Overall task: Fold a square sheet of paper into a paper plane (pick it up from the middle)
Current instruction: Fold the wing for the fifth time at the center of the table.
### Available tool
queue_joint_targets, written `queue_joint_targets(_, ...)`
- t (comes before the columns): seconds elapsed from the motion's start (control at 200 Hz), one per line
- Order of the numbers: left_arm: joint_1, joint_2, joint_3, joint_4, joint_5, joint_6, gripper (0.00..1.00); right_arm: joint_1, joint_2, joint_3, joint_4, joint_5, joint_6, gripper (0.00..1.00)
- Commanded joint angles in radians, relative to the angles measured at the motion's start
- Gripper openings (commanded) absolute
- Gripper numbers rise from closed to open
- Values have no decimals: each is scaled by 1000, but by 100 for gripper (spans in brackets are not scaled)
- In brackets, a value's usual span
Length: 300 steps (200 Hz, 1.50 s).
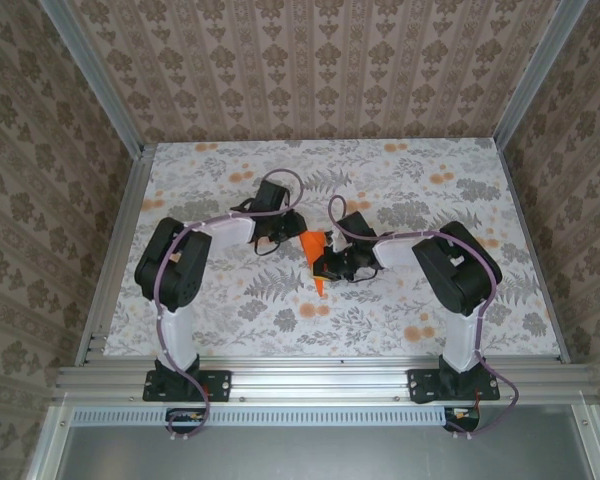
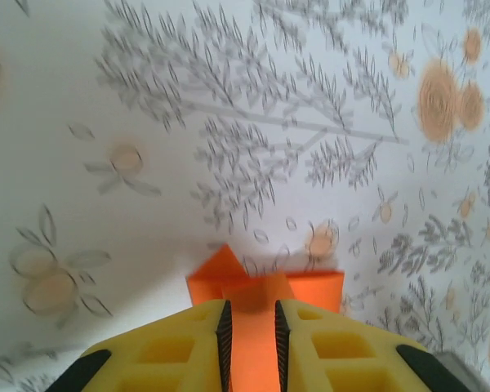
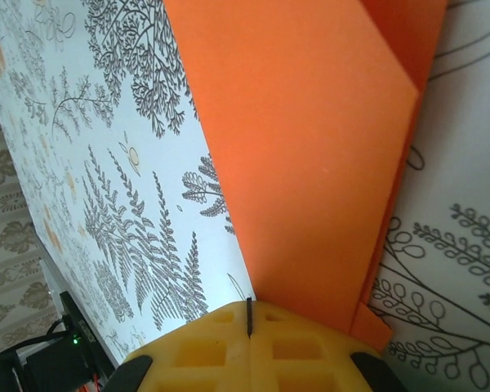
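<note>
top external: paper plane point(image 1: 310, 246) midsection hidden beneath right tool point(image 1: 325, 268)

Worktop point(image 1: 230, 300): covered edge to edge in white floral print. Grey fern sprays point(image 2: 253, 122) and pale-orange flower blotches point(image 1: 417, 332) scattered across it.
Enclosure walls point(image 1: 310, 60): beige damask wallpaper with vertical stripe bands, on three sides.
Left corner post point(image 1: 92, 75), right corner post point(image 1: 540, 70): aluminium extrusion, slanting in top view.
Side rail point(image 1: 115, 260): aluminium, along worktop's left edge.
Near rail point(image 1: 320, 378): aluminium, along worktop's near edge.
Slotted grey strip point(image 1: 320, 414): just below near rail.
Plain grey panel point(image 1: 320, 455): bottom of top view.
</note>
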Motion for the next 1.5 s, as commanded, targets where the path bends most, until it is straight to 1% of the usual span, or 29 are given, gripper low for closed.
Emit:
queue_joint_targets(0.0,25,57,47,-24,-4,48,24,8,77,-91,-160,84,14,4)
queue_joint_targets(0.11,33,82,64,-24,13,59,25,8,73,-96,-153,84,18,4)
queue_joint_targets(0.195,33,61,45,13,34,58,26,8,73,-91,-155,83,21,4)
queue_joint_targets(0.295,31,-8,-22,85,26,44,26,8,80,-85,-161,85,21,4)
queue_joint_targets(0.455,31,-130,-150,179,-22,1,26,8,92,-81,-173,90,22,4)
queue_joint_targets(0.605,15,-167,-229,272,18,-25,25,7,100,-79,-179,90,24,4)
queue_joint_targets(0.725,-12,-184,-262,299,34,-20,24,8,103,-77,-187,91,24,4)
queue_joint_targets(0.82,-36,-163,-260,309,74,-25,22,8,107,-74,-191,92,24,4)
queue_joint_targets(0.93,-63,-116,-245,303,92,-25,21,8,113,-71,-194,92,24,4)
queue_joint_targets(1.01,-67,-77,-226,290,100,-28,20,8,115,-69,-195,92,23,4)
queue_joint_targets(1.24,-59,-12,-185,253,60,-8,20,8,116,-74,-202,93,20,3)
queue_joint_targets(1.495,-20,25,-171,232,4,-8,19,8,127,-81,-247,112,6,3)
